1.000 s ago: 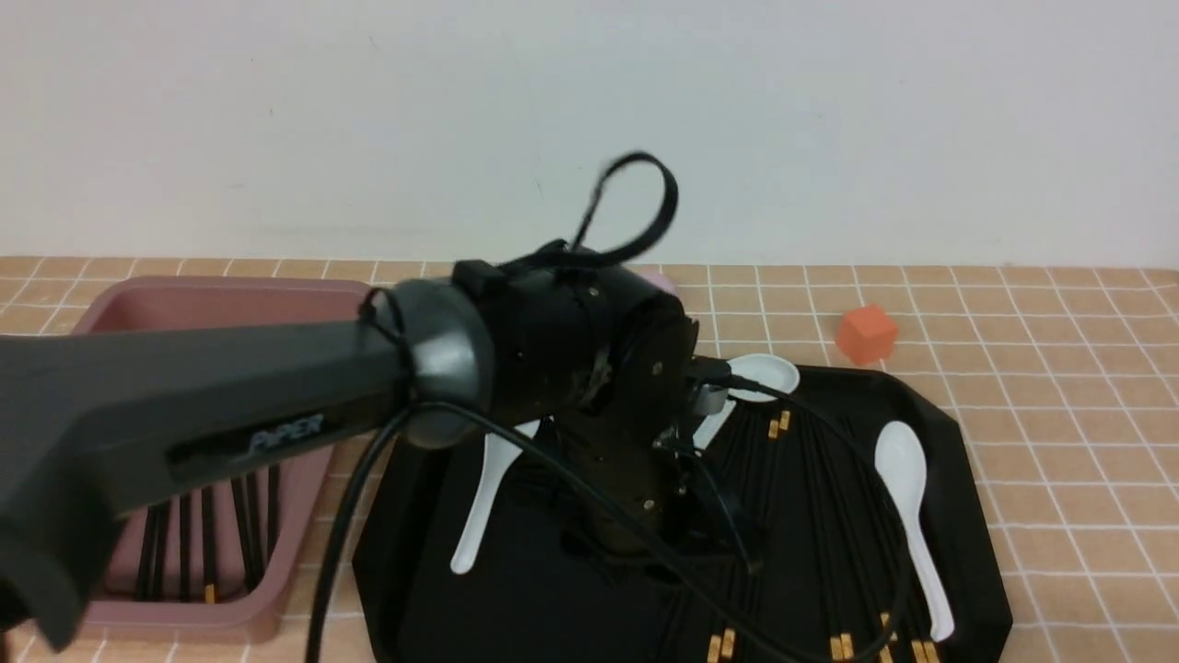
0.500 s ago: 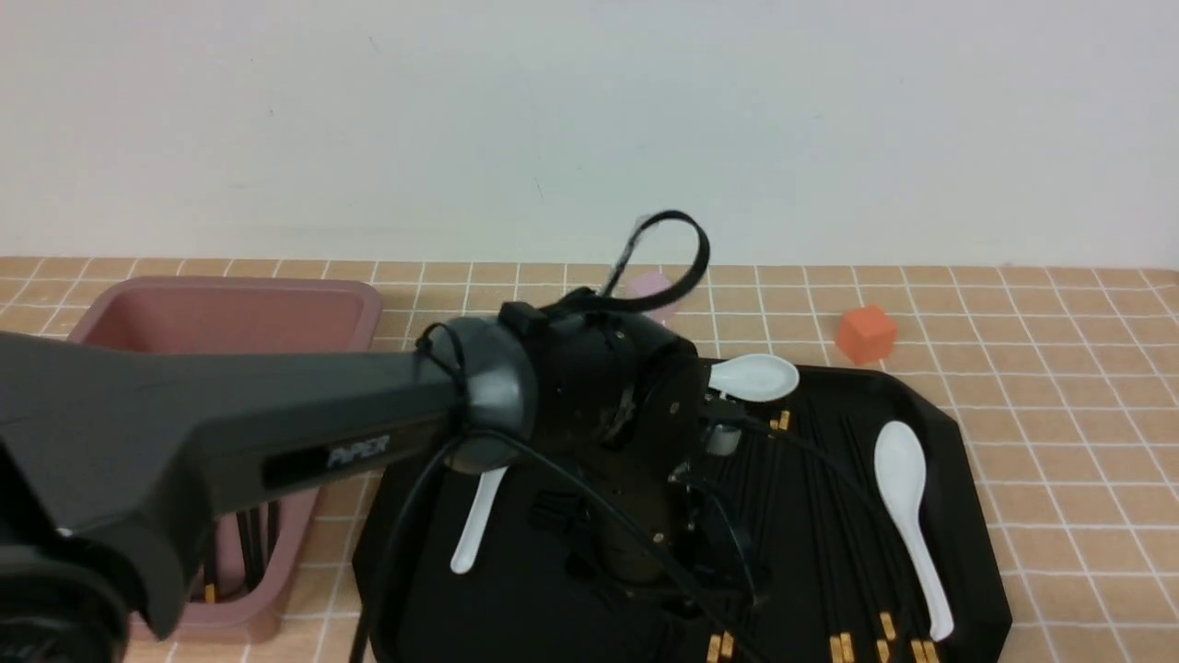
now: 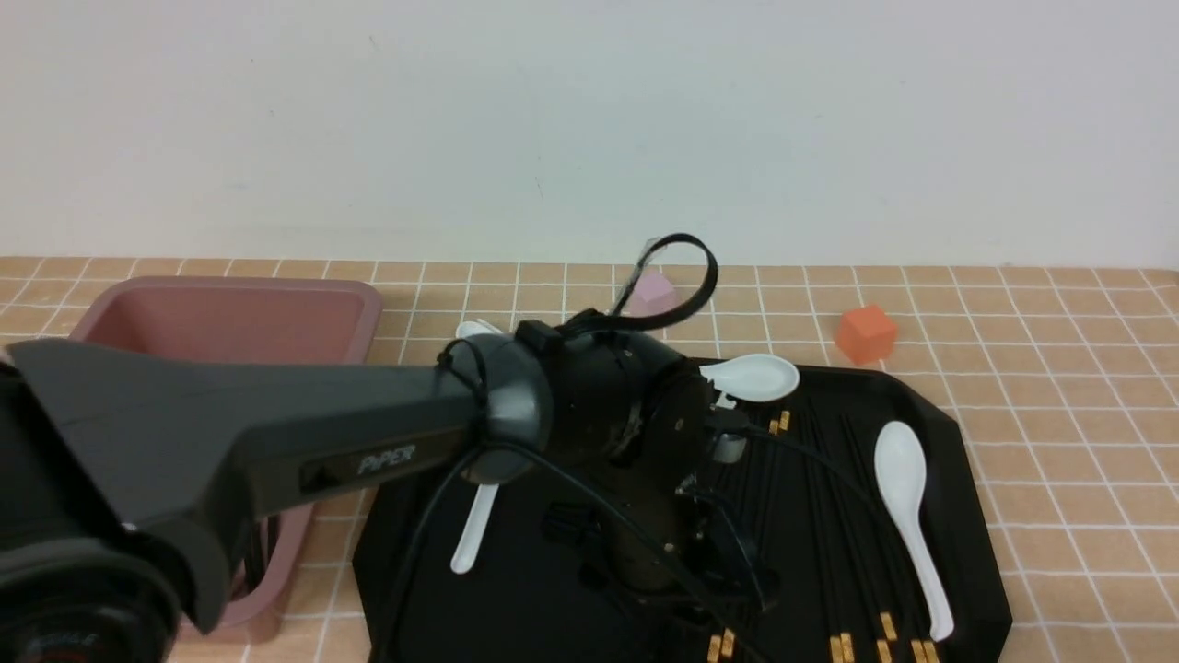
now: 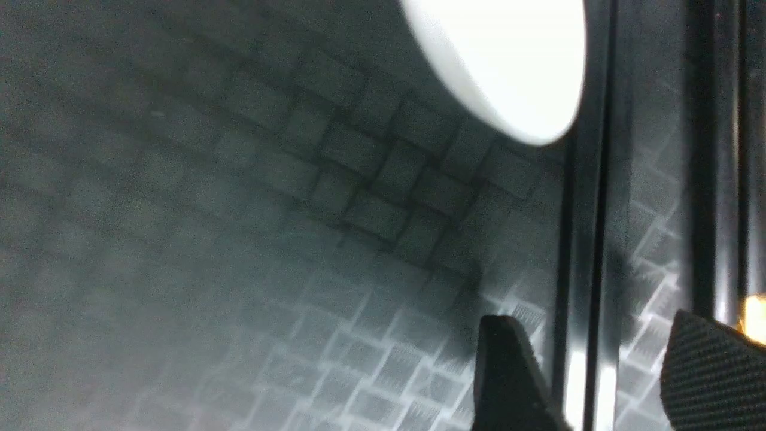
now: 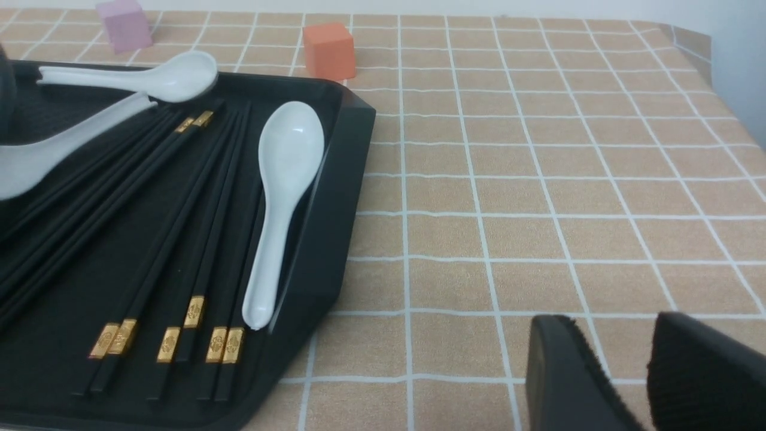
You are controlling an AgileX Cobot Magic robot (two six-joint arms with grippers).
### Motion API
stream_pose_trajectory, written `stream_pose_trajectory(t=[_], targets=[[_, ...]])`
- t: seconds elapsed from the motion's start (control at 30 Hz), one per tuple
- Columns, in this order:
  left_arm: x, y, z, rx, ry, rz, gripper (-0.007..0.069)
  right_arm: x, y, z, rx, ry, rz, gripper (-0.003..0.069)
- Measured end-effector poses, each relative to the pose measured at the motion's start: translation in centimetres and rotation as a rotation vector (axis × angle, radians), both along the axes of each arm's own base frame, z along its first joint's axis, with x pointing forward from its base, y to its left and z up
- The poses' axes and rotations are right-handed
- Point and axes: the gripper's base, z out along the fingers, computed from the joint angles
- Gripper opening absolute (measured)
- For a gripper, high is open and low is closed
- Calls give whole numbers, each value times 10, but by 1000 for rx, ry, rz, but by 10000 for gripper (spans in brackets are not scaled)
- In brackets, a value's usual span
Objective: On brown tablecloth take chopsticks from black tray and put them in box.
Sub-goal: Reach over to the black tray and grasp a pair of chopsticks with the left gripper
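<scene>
The black tray (image 3: 958,479) lies on the brown tablecloth (image 3: 1059,368). Several black chopsticks (image 3: 829,497) with gold bands lie in it, also seen in the right wrist view (image 5: 179,197). My left arm (image 3: 599,405) reaches over the tray and points down. In the left wrist view my left gripper (image 4: 589,323) is open, low over the tray floor, its fingers on either side of two chopsticks (image 4: 583,239). The pink box (image 3: 230,313) stands left of the tray, partly hidden by the arm. My right gripper (image 5: 610,326) is open and empty over the cloth, right of the tray (image 5: 323,227).
White spoons lie in the tray at the right (image 3: 907,497), the back (image 3: 755,376) and the left (image 3: 474,534). An orange cube (image 3: 866,333) and a pale pink cube (image 3: 656,290) sit on the cloth behind the tray.
My left arm has sunk lower over the tray. Less of the box shows now.
</scene>
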Motion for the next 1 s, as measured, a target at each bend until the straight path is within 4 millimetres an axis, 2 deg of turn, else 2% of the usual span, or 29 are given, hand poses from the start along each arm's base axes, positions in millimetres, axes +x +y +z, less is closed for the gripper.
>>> stream_pose_trajectory(t=[0.2, 0.3, 0.47, 0.5, 0.57, 0.87, 1.0], targets=[[1, -2, -5, 8, 15, 2, 362, 0, 0, 0, 0, 0, 0, 240], [1, -1, -6, 16, 17, -1, 331, 0, 0, 0, 0, 0, 0, 240], [2, 0, -7, 33, 12, -10, 212, 0, 0, 0, 0, 0, 0, 240], [3, 0, -8, 44, 14, -14, 145, 0, 0, 0, 0, 0, 0, 240], [2, 1, -9, 49, 16, -15, 89, 0, 0, 0, 0, 0, 0, 240], [1, 0, -7, 42, 28, -8, 92, 0, 0, 0, 0, 0, 0, 240], [-5, 0, 4, -5, 60, 20, 92, 0, 0, 0, 1, 0, 0, 240]])
